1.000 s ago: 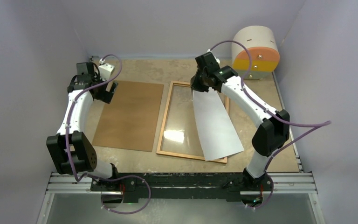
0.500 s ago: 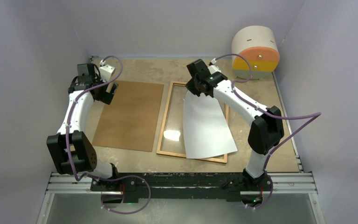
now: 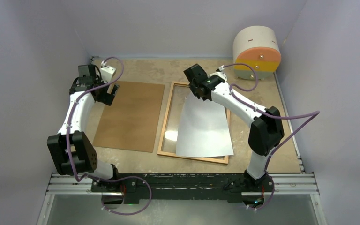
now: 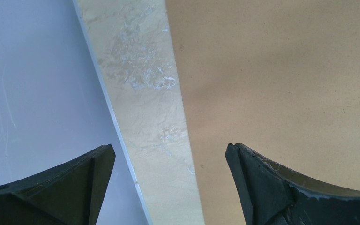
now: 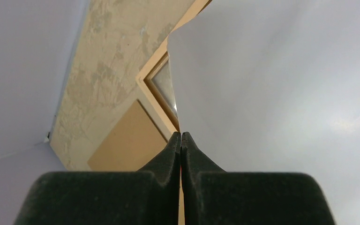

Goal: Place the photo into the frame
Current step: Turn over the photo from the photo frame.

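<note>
The right gripper point(image 3: 199, 90) is pinched shut on the photo point(image 3: 204, 127) by its far edge, the sheet draped crooked over the frame point(image 3: 166, 119) and not yet seated, while the left gripper point(image 4: 168, 157) hangs wide open and empty.

No writing, label, brand, number or sign can be read in any view. The photo point(image 3: 204, 129) shows only a plain white side, and the round cabinet point(image 3: 257, 51) bears only unmarked colour bands.
</note>
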Motion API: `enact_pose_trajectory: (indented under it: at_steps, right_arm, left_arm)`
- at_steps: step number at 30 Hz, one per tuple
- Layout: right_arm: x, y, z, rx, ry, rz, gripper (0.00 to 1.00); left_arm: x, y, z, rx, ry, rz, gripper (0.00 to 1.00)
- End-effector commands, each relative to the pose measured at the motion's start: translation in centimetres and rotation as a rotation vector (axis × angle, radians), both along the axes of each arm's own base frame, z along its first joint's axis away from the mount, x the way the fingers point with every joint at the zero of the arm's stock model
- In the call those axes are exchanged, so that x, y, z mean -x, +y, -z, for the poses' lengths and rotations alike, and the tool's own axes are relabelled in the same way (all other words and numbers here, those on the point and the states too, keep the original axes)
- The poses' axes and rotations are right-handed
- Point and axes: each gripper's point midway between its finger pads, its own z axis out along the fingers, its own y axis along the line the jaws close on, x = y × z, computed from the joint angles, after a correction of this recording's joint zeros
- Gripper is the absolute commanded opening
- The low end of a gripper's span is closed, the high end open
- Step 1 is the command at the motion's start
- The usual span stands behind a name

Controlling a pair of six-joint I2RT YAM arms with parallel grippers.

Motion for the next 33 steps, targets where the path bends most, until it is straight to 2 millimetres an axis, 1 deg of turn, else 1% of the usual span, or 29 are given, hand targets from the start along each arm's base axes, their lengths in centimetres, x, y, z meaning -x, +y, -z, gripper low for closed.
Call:
enact_pose_trajectory:
  at_steps: [1, 6, 10, 12, 15, 18, 21, 26, 33]
  right_arm:
    - [-0.4, -2.5, -0.5, 0.038, -0.041, 0.16, 0.0]
    - [-0.8, -2.7, 0.3, 0.076, -0.03, 0.175, 0.0]
    - [-0.9, -2.8, 0.9, 0.069, -0.027, 0.203, 0.0]
    - [-0.9, -2.5, 1.1, 0.061, -0.014, 0.205, 0.0]
    - [-1.4, -2.4, 1.3, 0.062, -0.02, 0.22, 0.0]
    - [-1.7, -1.5, 1.9, 0.037, -0.016, 0.216, 0.0]
    - [-1.6, -1.3, 2.4, 0.02, -0.007, 0.243, 0.0]
    - [-2.1, -0.9, 2.2, 0.008, -0.022, 0.261, 0.0]
    - [-3.0, -0.4, 1.9, -0.022, -0.033, 0.305, 0.0]
  left_arm:
    - [-0.4, 0.0, -0.4, -0.018, -0.027, 0.019, 1.0]
    - [-0.3, -0.1, -0.1, -0.022, -0.022, 0.025, 1.0]
    - [-0.4, 0.0, 0.1, -0.023, -0.022, 0.024, 1.0]
    - [-0.3, 0.0, 0.1, -0.024, -0.022, 0.026, 1.0]
    - [-0.2, 0.5, 0.0, -0.048, -0.02, 0.012, 1.0]
    - [-0.2, 0.5, 0.1, -0.049, -0.02, 0.011, 1.0]
    - [-0.2, 0.4, 0.1, -0.048, -0.02, 0.014, 1.0]
    - [-0.1, 0.4, 0.4, -0.048, -0.016, 0.018, 1.0]
    - [-0.1, 0.4, 0.3, -0.051, -0.023, 0.018, 1.0]
